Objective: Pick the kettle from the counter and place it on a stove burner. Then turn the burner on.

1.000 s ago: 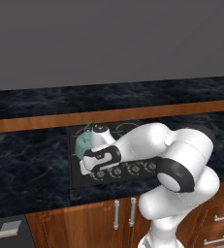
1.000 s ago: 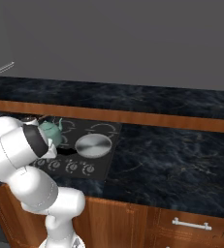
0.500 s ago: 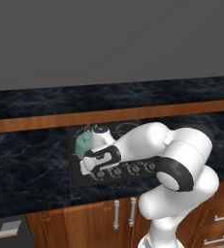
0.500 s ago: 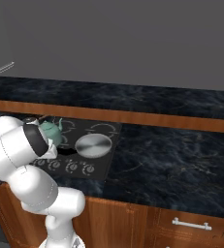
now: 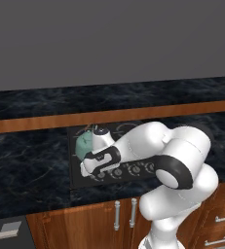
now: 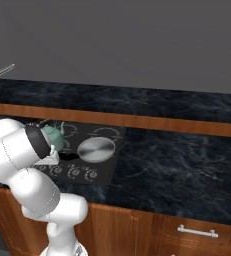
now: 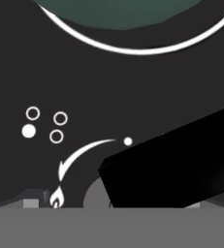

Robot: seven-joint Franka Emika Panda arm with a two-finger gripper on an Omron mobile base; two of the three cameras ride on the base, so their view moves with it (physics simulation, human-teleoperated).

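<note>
Black counter, kettle on stove burner, pan beside

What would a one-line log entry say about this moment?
kettle: on stove burner | pan: on cooktop beside kettle | gripper: open, low over knob row | burner: not yet seen on

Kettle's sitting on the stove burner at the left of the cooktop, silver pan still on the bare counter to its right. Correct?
Not quite. The kettle is on the cooktop, but so is the silver pan: it rests on the black glass to the kettle's right, not on the counter. The right base view shows it.
</note>
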